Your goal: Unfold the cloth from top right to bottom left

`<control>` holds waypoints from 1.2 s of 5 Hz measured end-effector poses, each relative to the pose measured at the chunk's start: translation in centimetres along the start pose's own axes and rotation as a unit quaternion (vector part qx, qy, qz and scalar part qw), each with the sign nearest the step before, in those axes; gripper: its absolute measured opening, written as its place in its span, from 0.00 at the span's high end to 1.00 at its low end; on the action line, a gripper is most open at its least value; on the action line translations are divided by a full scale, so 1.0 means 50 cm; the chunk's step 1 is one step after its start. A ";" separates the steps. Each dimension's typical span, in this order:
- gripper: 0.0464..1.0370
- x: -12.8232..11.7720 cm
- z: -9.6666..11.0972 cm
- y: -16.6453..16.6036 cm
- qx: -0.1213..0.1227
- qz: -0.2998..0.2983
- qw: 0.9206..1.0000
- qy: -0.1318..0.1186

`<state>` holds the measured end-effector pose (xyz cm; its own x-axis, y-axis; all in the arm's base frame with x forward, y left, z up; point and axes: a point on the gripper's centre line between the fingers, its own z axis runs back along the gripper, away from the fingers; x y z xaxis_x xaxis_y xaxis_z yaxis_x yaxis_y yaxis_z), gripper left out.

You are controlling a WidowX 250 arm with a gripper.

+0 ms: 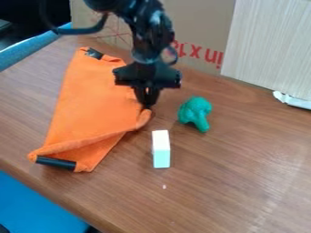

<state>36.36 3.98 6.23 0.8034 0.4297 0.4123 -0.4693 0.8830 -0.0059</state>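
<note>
The orange cloth (pixel 97 104) lies on the left part of the table (pixel 243 173), its long left edge running at a slant from near the cardboard (pixel 200 22) down toward the table's front edge. A strip of wood lies between its lower end and that edge. A fold crosses the lower part, rising to the right, with a layer showing beneath it. There are 2 black pieces at the cloth, 1 at its upper end (pixel 94 53) and 1 at its lower end (pixel 56 162).

The tool (pixel 147 105) hangs down at the cloth's right corner, its fingers together, clamped on the cloth's edge. The green toy (pixel 195 113) is near on the right, with a narrow gap of wood between it and that corner. The pale block (pixel 161 149) stands below the corner, also apart from the cloth. Wood stretches from the block down to the front edge, and wider from the green toy toward the right. The cardboard and a pale panel (pixel 267 45) bound the back.
</note>
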 end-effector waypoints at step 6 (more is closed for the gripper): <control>1.00 0.053 0.138 0.179 -0.092 0.077 0.993 -0.020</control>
<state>31.77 11.72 13.55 0.7106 0.5573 0.4294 -0.5076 0.8288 -0.2357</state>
